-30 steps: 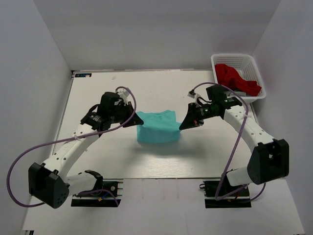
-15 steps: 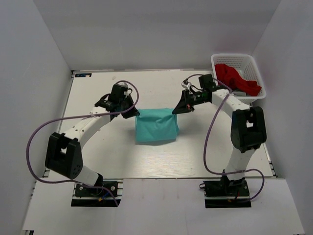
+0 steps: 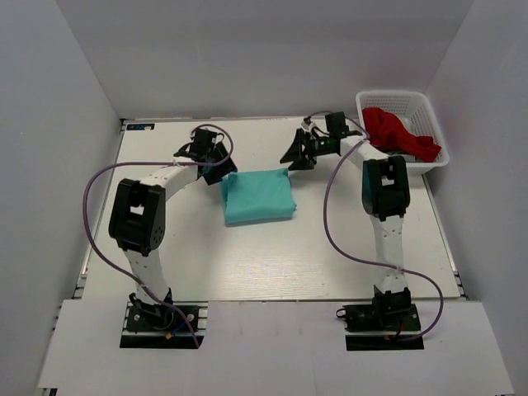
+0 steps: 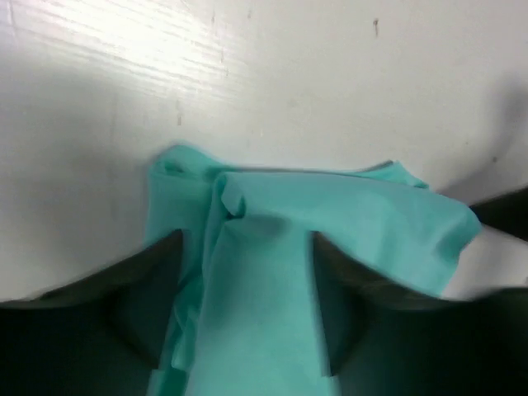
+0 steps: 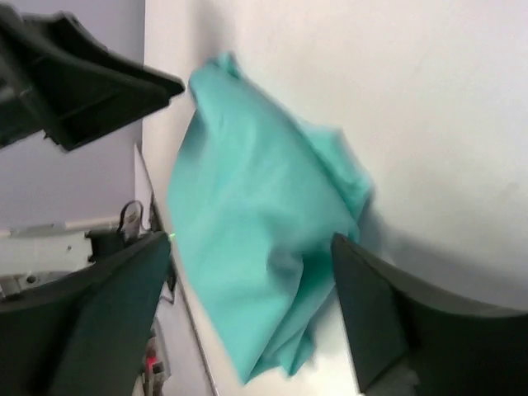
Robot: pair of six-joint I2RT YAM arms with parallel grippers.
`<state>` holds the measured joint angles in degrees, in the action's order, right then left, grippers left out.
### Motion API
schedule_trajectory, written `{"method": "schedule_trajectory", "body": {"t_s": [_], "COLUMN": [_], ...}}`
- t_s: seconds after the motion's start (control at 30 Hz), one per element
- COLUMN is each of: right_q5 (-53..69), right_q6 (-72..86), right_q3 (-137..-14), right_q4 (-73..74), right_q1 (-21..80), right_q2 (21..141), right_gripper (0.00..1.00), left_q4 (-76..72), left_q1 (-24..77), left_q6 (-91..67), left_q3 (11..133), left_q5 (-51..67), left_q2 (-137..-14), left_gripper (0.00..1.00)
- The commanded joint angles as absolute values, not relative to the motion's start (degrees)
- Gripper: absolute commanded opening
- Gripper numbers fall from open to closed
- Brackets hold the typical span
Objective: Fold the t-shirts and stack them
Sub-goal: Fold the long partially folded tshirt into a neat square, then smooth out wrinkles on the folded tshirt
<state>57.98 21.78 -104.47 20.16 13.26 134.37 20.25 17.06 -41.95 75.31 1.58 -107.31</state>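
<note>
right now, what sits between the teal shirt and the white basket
In the top view, the right claw and its arm stretch between the teal shirt and the white basket.

I see a teal t-shirt lying flat on the bench, near the middle and a bit toward the far side. It is folded into a small block and turned a little crooked. Its far edge is bumpy with wrinkles. A red t-shirt sits well apart on the right, scrunched up in a white basket, not folded.
</note>
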Motion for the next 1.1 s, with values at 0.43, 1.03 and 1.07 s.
{"method": "schedule_trajectory", "body": {"t_s": [0.43, 1.03, 1.07], "right_q5": [28.2, 25.7, 25.8], "right_q6": [9.2, 13.1, 13.4], "right_q3": [-94.0, -97.3, -97.2], "right_q4": [15.1, 12.0, 11.9], "right_q1": [18.0, 22.4, 22.7], "right_q2": [120.7, 126.7, 126.5], "right_gripper": [0.90, 0.41, 0.36], "left_q4": [11.9, 16.4, 16.3], "left_q1": [17.2, 17.8, 17.8], "left_q6": [-26.4, -25.6, -25.6], "left_q3": [78.8, 83.7, 83.7], "left_q5": [8.4, 7.4, 8.0], "left_q2": [-108.3, -115.9, -115.9], "left_gripper": [0.87, 0.36, 0.17]}}
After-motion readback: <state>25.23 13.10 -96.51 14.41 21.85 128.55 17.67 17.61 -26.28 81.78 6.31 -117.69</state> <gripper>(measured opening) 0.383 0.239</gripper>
